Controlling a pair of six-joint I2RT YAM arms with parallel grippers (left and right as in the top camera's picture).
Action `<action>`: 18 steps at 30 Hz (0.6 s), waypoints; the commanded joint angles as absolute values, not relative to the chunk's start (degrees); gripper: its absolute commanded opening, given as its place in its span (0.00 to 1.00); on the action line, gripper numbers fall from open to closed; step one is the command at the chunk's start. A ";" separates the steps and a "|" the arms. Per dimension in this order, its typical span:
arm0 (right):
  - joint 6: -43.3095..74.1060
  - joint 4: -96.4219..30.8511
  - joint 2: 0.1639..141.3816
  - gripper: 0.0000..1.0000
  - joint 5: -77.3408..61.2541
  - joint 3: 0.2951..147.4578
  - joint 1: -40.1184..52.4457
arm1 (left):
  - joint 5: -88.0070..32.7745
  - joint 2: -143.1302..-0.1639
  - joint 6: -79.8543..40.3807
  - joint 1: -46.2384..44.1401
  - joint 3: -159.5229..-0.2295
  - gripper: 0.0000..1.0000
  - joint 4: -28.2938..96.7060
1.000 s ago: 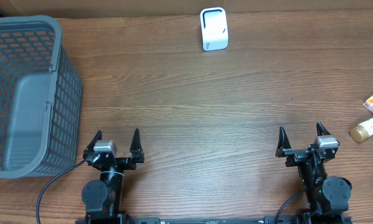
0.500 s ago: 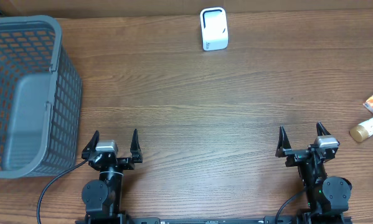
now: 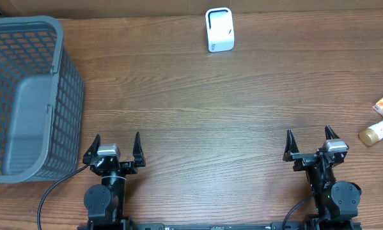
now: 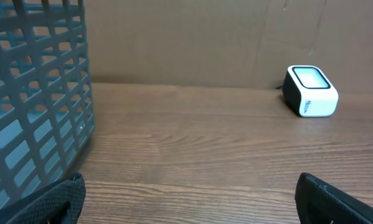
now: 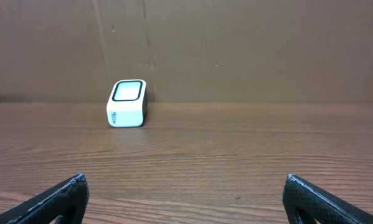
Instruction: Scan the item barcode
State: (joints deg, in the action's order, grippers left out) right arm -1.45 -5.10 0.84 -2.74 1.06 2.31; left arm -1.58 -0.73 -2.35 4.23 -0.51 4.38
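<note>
The item [image 3: 382, 121] lies at the table's far right edge: a white bottle on its side with a tan cap. It shows in neither wrist view. The white barcode scanner [image 3: 219, 29] stands at the back middle, also visible as the scanner [image 4: 311, 91] and the scanner [image 5: 127, 102], its window tilted upward. My left gripper [image 3: 117, 139] hovers open at the front left with nothing between its fingers [image 4: 65, 198]. My right gripper [image 3: 308, 135] is open and empty at the front right, a short way left of the item, fingers [image 5: 311, 198] spread wide.
A large grey plastic basket [image 3: 25, 96] fills the left side, close beside my left gripper, and its mesh wall is the basket [image 4: 30, 93] in the left wrist view. A brown cardboard wall [image 5: 236, 43] backs the wooden table [image 3: 197, 108].
My left gripper has shifted slightly to the left. The right arm, the item and the scanner have not moved.
</note>
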 commanded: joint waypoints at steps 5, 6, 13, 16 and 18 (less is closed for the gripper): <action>-1.08 -4.75 0.16 1.00 -2.63 0.47 2.61 | 0.62 -0.19 -1.13 4.49 -0.27 1.00 4.67; -1.08 -4.75 0.16 1.00 -2.63 0.47 2.61 | 0.67 -0.19 -1.23 4.49 -0.27 1.00 4.67; -1.08 -4.73 0.16 1.00 -2.63 0.47 2.61 | 2.13 -0.21 -0.80 4.49 -0.27 1.00 4.58; -1.08 -4.73 0.16 1.00 -2.63 0.47 2.61 | 2.79 -0.21 -0.84 4.49 -0.27 1.00 4.49; -1.08 -4.73 0.16 1.00 -2.63 0.47 2.61 | 2.79 -0.21 -0.82 4.49 -0.27 1.00 4.51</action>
